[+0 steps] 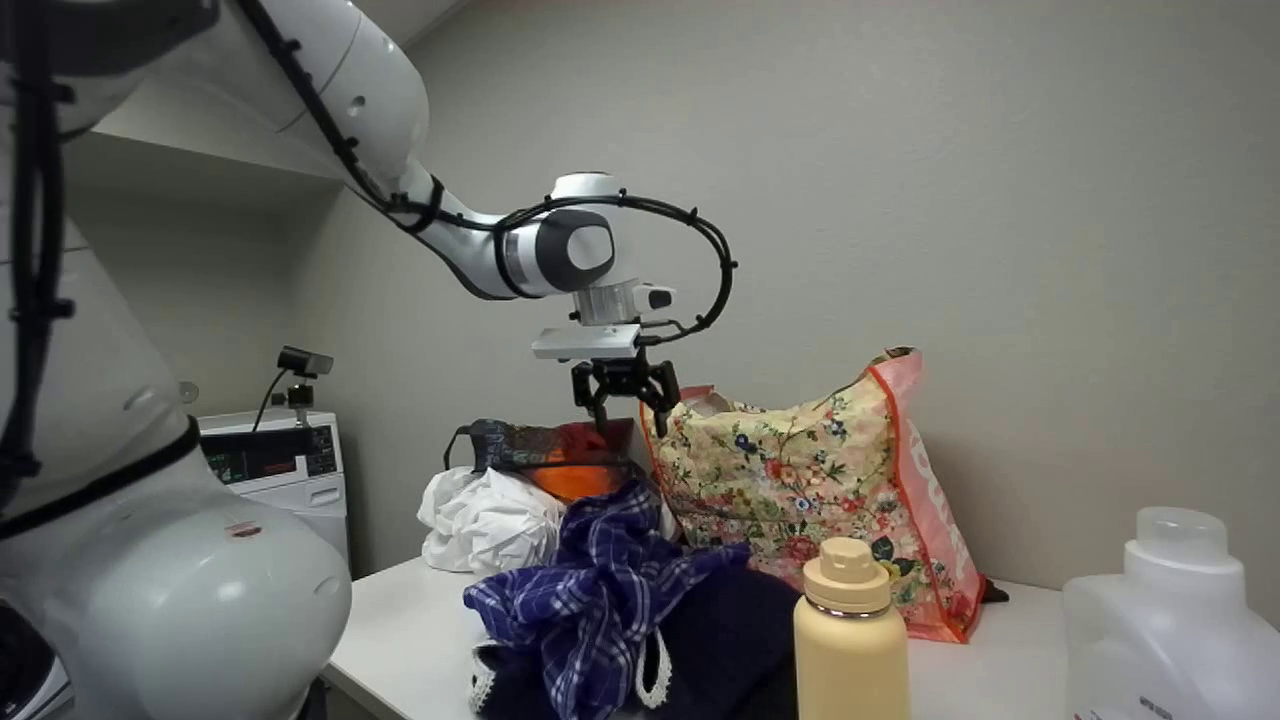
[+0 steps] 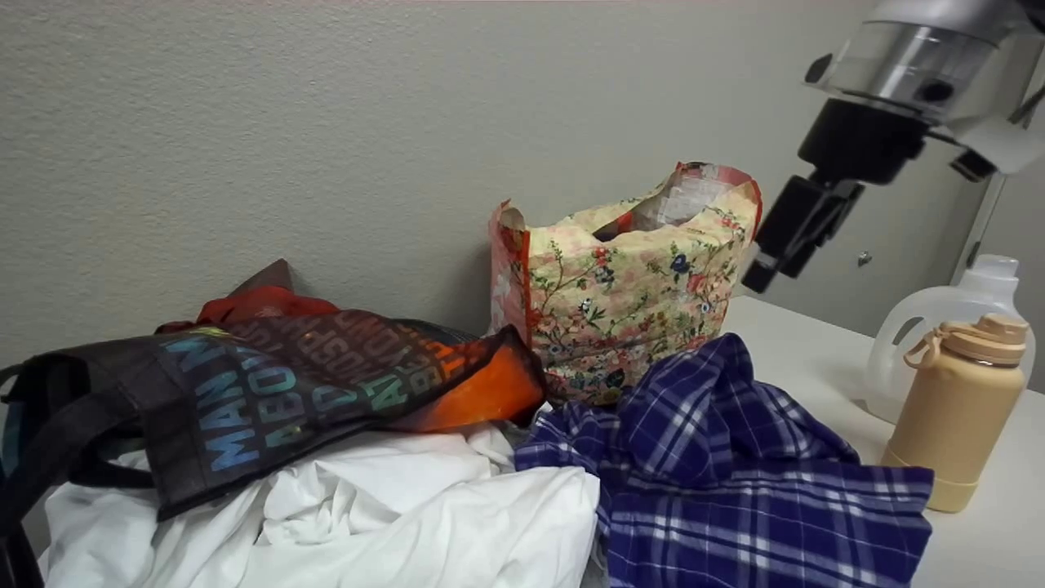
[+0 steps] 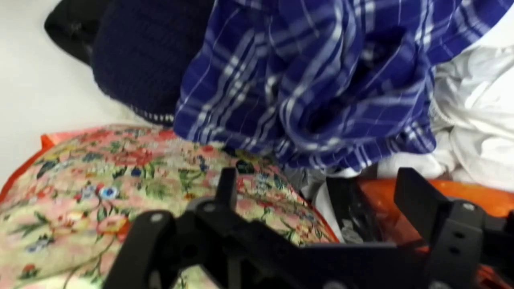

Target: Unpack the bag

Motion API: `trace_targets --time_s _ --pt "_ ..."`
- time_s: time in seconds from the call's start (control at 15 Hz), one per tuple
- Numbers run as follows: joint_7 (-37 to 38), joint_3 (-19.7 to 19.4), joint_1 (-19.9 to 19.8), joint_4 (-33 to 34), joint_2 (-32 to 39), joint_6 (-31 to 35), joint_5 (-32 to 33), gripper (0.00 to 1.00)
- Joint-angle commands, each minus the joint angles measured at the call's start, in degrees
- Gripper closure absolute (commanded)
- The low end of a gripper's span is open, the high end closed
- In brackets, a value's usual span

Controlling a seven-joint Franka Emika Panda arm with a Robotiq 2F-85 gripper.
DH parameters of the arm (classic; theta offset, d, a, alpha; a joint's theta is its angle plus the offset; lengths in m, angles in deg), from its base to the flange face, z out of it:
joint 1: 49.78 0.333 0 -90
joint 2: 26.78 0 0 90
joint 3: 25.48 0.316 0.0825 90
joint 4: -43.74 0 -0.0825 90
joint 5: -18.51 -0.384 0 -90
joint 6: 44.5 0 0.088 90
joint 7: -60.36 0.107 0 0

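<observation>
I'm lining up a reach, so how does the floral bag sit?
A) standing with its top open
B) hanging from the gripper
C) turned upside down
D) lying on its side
A: the floral bag stands on the table in both exterior views, its top gaping; in the wrist view the gripper is open with nothing in its grasp.

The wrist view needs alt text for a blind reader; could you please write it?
An open pincer partly hides a floral bag, lower left, and an orange-and-black bag, lower right; beyond lie, from left, navy fabric, blue plaid cloth and white fabric.
</observation>
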State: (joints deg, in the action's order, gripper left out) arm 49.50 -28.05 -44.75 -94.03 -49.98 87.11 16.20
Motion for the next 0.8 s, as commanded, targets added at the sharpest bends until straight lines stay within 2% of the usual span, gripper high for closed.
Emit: trace_targets --time_s 0.0,0.33,0.47,0.73 --pt "0.16 1.8 -1.16 13.19 11.8 5.64 3.82 0.0" --pt "5.1 2.5 -2.52 26.2 24.29 16.82 9.35 0.0" --pt "9.71 2.29 -2.81 29.78 28.36 20.22 14.3 0.0" --pt "21.1 -0.62 -1.38 34.96 34.13 21.4 26.0 0.0"
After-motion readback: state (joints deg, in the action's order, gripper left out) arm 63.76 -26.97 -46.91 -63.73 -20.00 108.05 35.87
